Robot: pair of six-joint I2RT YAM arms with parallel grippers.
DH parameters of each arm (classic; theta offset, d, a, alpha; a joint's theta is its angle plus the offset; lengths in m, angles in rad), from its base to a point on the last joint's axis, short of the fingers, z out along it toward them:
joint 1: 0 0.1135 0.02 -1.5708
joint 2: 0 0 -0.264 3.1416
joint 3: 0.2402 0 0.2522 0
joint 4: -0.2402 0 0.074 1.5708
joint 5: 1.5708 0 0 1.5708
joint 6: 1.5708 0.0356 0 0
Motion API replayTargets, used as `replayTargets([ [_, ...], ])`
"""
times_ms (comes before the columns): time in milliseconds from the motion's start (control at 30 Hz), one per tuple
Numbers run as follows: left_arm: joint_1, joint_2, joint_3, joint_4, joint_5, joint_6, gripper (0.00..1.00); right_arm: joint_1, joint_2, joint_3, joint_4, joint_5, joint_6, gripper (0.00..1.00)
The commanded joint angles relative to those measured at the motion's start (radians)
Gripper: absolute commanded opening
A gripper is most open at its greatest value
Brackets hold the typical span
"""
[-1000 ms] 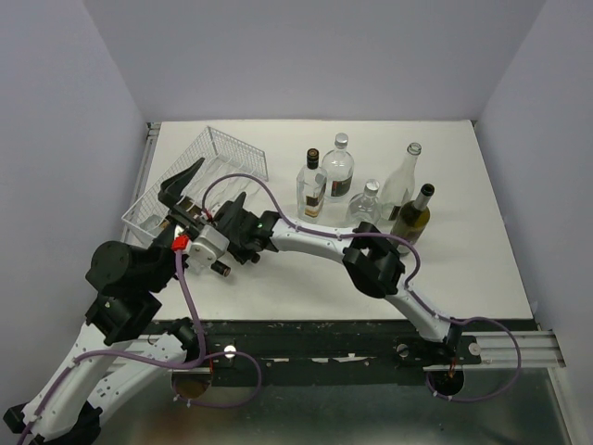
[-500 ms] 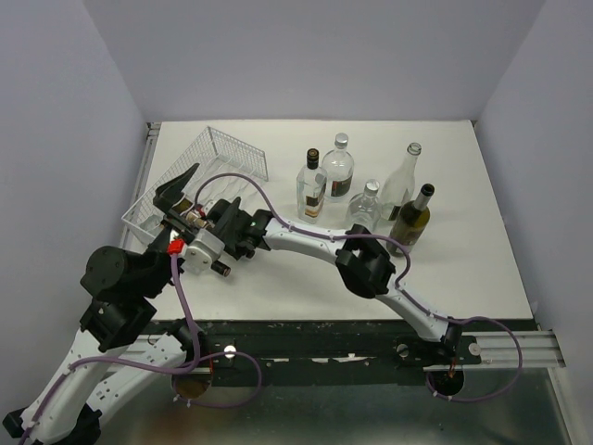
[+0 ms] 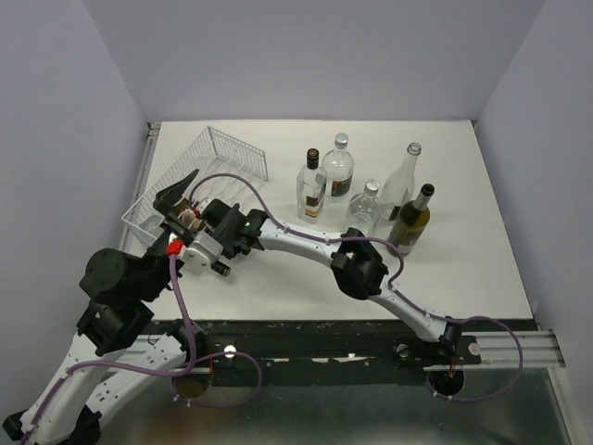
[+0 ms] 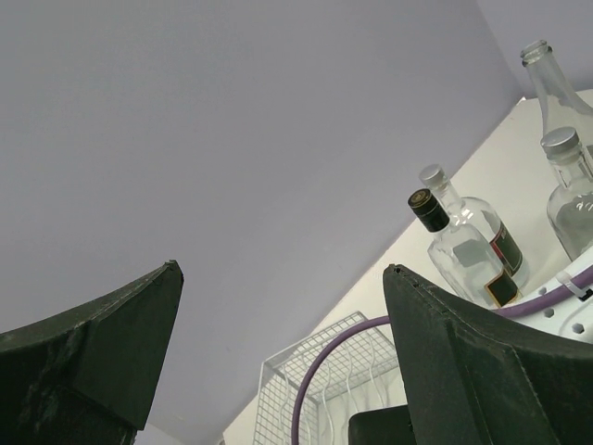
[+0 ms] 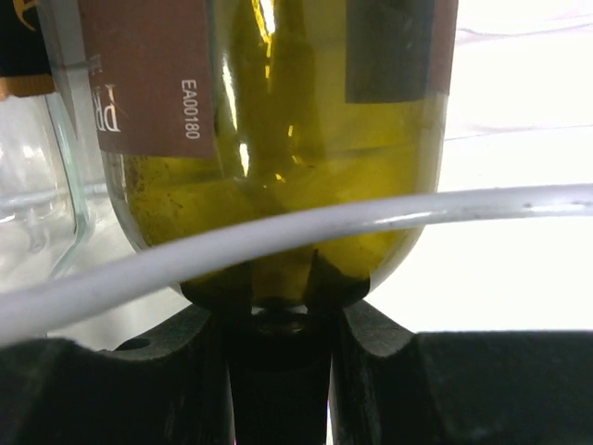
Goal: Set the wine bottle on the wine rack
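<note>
The wine bottle is olive-green glass with a brown label, and my right gripper is shut on its neck. In the top view my right gripper reaches far left and holds the bottle lying low at the near edge of the white wire wine rack. A white rack wire crosses just in front of the bottle's shoulder. My left gripper is open and empty high above the table, pointing up; its fingers stand wide apart in the left wrist view, with the rack below.
Several bottles stand at the back middle: a clear one with a dark cap, three clear ones and an olive one. Grey walls enclose the white table. A purple cable loops over the rack.
My right arm has moved left, carrying the bottle closer over the rack's near edge. My left gripper has sunk a little, still open.
</note>
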State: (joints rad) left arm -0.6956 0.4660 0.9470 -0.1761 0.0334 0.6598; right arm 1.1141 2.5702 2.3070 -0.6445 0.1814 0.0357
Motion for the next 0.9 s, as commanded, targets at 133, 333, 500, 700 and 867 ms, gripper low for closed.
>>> replayTargets([
  [133,0.004,-0.021,-0.019,-0.056,-0.026,-0.028,0.99,0.018,0.068,0.094,0.121,0.113,-0.02,0.49],
  [333,0.004,-0.04,-0.016,-0.071,-0.026,-0.051,0.99,0.02,0.059,0.08,0.083,0.122,-0.014,0.6],
  [500,0.004,-0.055,-0.011,-0.071,-0.026,-0.057,0.99,0.02,-0.028,-0.009,0.088,0.127,0.029,0.69],
  [700,0.004,-0.046,0.004,-0.043,-0.024,-0.039,0.99,0.021,-0.177,-0.155,0.114,0.096,0.078,0.75],
  [867,0.004,-0.038,-0.005,0.013,-0.023,-0.002,0.99,0.023,-0.298,-0.231,0.103,0.084,0.107,0.77],
])
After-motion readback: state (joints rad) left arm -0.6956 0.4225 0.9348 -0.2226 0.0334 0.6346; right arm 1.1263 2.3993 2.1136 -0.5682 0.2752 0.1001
